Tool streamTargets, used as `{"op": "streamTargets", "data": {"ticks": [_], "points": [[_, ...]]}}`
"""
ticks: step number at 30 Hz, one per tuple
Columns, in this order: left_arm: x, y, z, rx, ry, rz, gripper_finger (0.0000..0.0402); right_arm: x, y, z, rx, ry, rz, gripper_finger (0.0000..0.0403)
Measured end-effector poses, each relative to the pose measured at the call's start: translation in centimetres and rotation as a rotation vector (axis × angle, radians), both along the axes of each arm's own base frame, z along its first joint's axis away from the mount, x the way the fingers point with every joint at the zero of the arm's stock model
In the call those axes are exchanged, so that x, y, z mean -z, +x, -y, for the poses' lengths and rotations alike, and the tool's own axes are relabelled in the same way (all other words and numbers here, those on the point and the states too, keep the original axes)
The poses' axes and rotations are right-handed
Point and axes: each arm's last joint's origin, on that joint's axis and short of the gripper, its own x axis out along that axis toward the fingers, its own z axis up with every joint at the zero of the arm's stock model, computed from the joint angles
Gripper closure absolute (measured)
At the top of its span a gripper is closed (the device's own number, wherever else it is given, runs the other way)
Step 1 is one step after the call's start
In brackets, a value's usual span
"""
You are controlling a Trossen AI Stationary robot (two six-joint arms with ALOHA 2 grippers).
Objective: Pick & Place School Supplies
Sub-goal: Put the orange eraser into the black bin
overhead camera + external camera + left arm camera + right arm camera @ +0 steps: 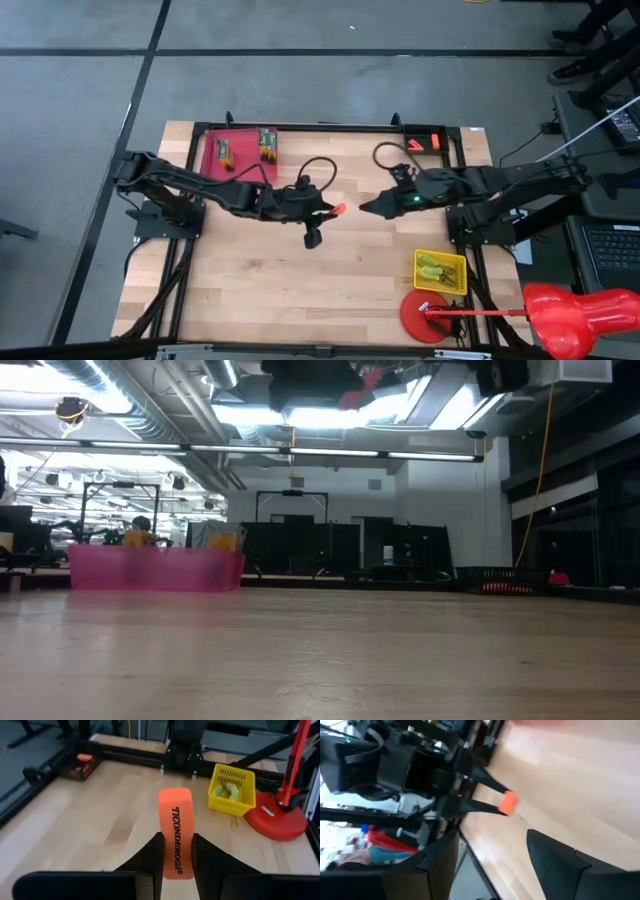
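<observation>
My left gripper (pixel 328 210) hangs over the table's middle, shut on an orange eraser (pixel 176 827) printed TICONDEROGA. The eraser also shows as an orange tip (pixel 338 209) in the high view and as an orange block (pixel 508 802) in the right wrist view. My right gripper (pixel 366 207) faces it from the table's right, a short gap away, open and empty; its fingers (pixel 555 855) frame the eraser. Two crayon boxes (pixel 267 142) lie in the pink tray (pixel 243 133). Yellow-green pieces (pixel 432 267) lie in the yellow basket (pixel 452 283). My left gripper pinches the eraser between its two fingers (pixel 150 857), by the end nearest the wrist (pixel 172 862). The fingers slant downward, pointing toward the table's right, along the eraser's length. Its free end sticks out past the fingertips, and the eraser is lifted clear of the table.
Small orange pieces (pixel 426 143) lie in a black tray at the table's far right edge. A red round stand base (pixel 425 316) sits near the right front corner beside the basket. Bare wood stretches below and in front of both grippers.
</observation>
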Motion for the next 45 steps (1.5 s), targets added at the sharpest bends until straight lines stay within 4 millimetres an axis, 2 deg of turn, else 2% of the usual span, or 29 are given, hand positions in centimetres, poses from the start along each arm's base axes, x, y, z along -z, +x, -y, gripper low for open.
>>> {"op": "streamTargets", "data": {"ticks": [7, 16, 25, 39, 45], "points": [[-0.6, 0.8, 0.1, 0.01, 0.042, 0.007, 0.0328, 2.0, 2.5, 0.3, -0.019, 0.016, -0.071, 0.0168], [-0.6, 0.8, 0.1, 0.008, 0.045, 0.006, 0.0328, 3.0, 4.7, 0.1, -0.035, 0.018, -0.036, 0.0196], [-0.6, 0.8, 0.3, 0.025, 0.037, 0.005, 0.0329, 3.3, 5.4, 0.2, 0.008, -0.026, -0.017, 0.0218], [-0.6, 0.7, 0.4, 0.021, 0.042, 0.006, 0.0326, 3.4, 5.3, 0.2, -0.003, -0.032, -0.026, 0.0343], [-0.6, 0.7, 0.5, 0.022, 0.055, 0.003, 0.0321, 3.4, 5.3, 0.2, -0.012, -0.048, -0.024, 0.0373]]}}
